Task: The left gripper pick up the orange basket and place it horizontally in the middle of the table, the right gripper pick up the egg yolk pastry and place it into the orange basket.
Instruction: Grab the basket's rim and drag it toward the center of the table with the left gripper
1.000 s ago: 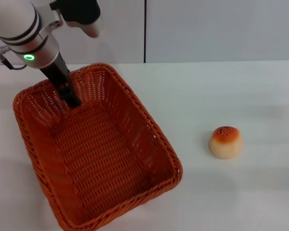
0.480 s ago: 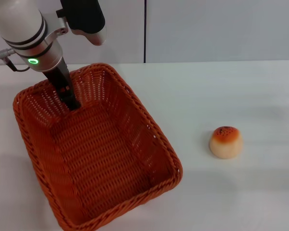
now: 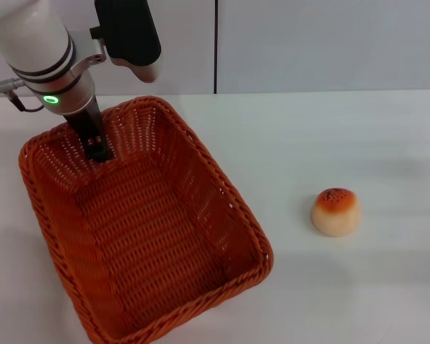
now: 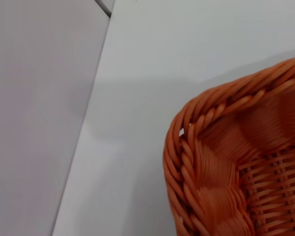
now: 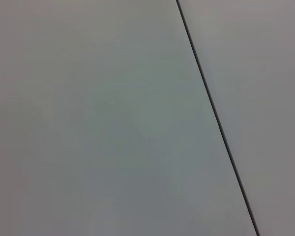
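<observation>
Orange basket (image 3: 140, 229) — near edge cut off | left end effector (image 3: 97, 149) inside far wall — grip unclear

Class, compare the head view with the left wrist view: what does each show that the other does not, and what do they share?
Only the head view shows the egg yolk pastry sitting apart from the basket on its right side, the whole basket interior, and the left gripper reaching down inside the basket at its far wall. Only the left wrist view shows one braided corner of the rim close up. Both show the orange basket and the table.
</observation>
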{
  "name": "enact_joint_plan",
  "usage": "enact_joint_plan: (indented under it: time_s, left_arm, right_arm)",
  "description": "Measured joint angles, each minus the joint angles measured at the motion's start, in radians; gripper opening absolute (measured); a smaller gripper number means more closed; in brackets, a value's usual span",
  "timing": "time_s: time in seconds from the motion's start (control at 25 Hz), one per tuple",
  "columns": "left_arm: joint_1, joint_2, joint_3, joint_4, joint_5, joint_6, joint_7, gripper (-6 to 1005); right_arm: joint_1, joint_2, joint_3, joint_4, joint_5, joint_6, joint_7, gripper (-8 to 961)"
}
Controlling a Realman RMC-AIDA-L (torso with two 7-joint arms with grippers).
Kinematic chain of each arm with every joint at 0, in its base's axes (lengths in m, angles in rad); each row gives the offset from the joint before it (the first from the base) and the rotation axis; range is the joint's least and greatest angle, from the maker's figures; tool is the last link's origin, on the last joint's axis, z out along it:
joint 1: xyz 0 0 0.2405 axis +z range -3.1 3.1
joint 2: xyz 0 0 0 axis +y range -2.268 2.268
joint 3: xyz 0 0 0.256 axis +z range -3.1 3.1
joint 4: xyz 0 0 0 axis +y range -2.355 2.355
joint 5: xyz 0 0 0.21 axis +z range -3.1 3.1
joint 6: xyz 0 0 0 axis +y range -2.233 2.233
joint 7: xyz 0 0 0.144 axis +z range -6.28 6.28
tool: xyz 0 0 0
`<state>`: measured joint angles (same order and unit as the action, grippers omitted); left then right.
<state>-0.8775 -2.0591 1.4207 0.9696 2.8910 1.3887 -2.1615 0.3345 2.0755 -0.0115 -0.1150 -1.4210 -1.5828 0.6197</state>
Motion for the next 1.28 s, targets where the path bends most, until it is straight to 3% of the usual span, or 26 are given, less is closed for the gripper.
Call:
enact_joint_plan:
  time_s: [0.16, 0.52, 0.92, 1.08, 1.16, 1.2, 1.24, 1.28]
  left_arm:
    - [0.004, 0.000, 0.007, 0.001, 0.000, -0.013, -0.003, 396]
    - [0.015, 0.000, -0.008, 0.032, 0.000, 0.002, -0.035, 353]
    - [0.001, -0.001, -0.092, 0.064, -0.001, 0.112, -0.185, 329]
    - [0.005, 0.004, -0.145, 0.078, -0.001, 0.146, -0.278, 292]
    - [0.000, 0.010, -0.253, 0.079, -0.001, 0.166, -0.379, 275]
    - [0.000, 0.010, -0.253, 0.079, -0.001, 0.166, -0.379, 267]
    - [0.000, 0.019, -0.330, 0.081, -0.001, 0.176, -0.449, 258]
    - [0.000, 0.019, -0.330, 0.081, -0.001, 0.176, -0.449, 250]
  right_arm:
    - [0.001, 0.000, 0.001, 0.001, 0.001, 0.000, 0.000, 575]
    - [0.001, 0.000, 0.001, 0.005, 0.001, -0.004, 0.000, 575]
    - [0.000, 0.000, 0.001, 0.005, 0.001, -0.006, 0.006, 575]
    - [0.001, 0.000, 0.001, 0.005, 0.000, -0.007, 0.006, 575]
    - [0.004, -0.001, 0.001, 0.005, 0.000, -0.007, 0.007, 575]
    - [0.004, -0.001, 0.001, 0.005, 0.000, -0.007, 0.007, 575]
    - [0.006, -0.001, 0.001, 0.005, 0.000, -0.007, 0.007, 575]
    - [0.006, -0.001, 0.001, 0.005, 0.000, -0.007, 0.007, 575]
